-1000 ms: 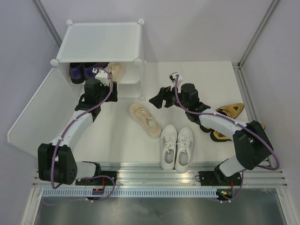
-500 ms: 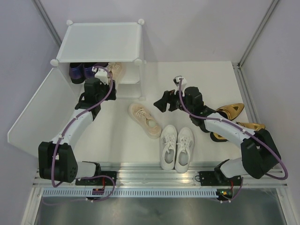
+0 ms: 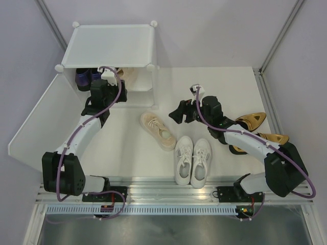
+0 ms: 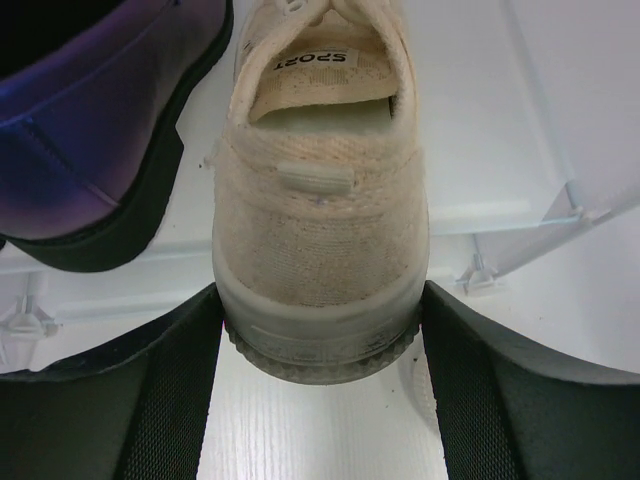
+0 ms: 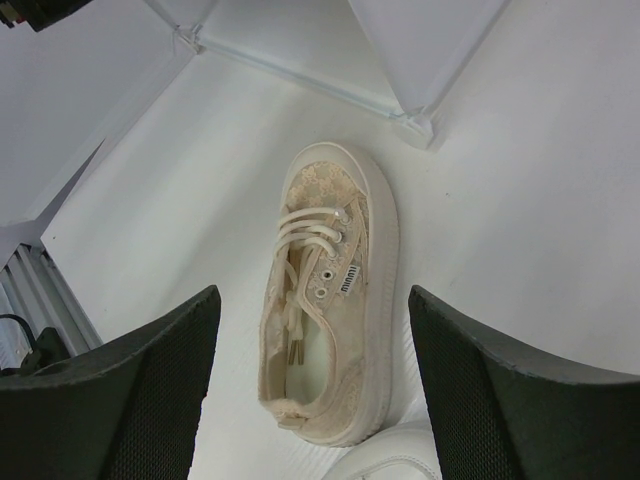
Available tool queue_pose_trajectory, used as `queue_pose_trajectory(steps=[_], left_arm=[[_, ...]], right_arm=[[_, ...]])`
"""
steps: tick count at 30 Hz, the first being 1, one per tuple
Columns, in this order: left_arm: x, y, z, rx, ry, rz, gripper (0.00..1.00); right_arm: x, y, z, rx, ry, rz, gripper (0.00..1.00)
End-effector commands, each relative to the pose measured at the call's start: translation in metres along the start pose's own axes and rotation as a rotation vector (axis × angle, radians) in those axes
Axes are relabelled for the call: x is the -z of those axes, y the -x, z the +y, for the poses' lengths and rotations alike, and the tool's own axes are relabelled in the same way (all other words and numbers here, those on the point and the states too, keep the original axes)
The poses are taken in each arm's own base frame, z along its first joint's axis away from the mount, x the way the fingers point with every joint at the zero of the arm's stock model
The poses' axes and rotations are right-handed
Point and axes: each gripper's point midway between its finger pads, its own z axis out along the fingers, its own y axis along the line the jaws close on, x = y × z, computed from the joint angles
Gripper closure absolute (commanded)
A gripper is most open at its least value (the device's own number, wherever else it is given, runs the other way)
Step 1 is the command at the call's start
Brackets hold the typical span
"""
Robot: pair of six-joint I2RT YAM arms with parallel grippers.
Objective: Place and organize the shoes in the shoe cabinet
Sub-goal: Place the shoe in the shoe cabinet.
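Since a second ago my left arm has reached further toward the cabinet, and my right arm has drawn back to the right, so both gold heels now show beside it.

From the left wrist camera, the left gripper has its two black fingers pressed against either side of the rubber sole at the heel of a beige sneaker. That reads to me as a grip on the shoe, with the jaws standing fairly wide because the heel is wide. The sneaker points into the cabinet with its toe end inside and its heel at the front edge, well above the table. A purple loafer sits just beside it on the left, close against its side. From above I see the purple pair at the left of the cabinet opening and the beige shoe to their right, under the top panel.

My right gripper hangs released, jaws wide apart and holding nothing. It is above the other beige sneaker and touches nothing. That shoe lies upright on the table in front of the cabinet's right corner, laces up.

A pair of white sneakers stands side by side near the front edge, one toe close to the loose beige shoe. The cabinet door is swung open at the left.
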Motion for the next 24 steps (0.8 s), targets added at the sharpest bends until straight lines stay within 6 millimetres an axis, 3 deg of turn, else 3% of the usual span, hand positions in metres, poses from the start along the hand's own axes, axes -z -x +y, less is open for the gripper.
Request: queue_pose_trajectory(steps=[1,8,24], left_arm=[[-0.005,0.067,-0.013,0.058,-0.062,-0.201,0.98],[-0.023,0.07,-0.02,0.077,-0.094,-0.217,0.98],[-0.053,0.054,-0.01,0.088,-0.041,-0.285,0.98]], right_arm=[[0.004,0.004,0.008,0.001,0.029,-0.015,0.21],[0.004,0.002,0.006,0.002,0.022,-0.006,0.21],[0.0,-0.008,-0.001,-0.003,-0.002,0.032,0.21]])
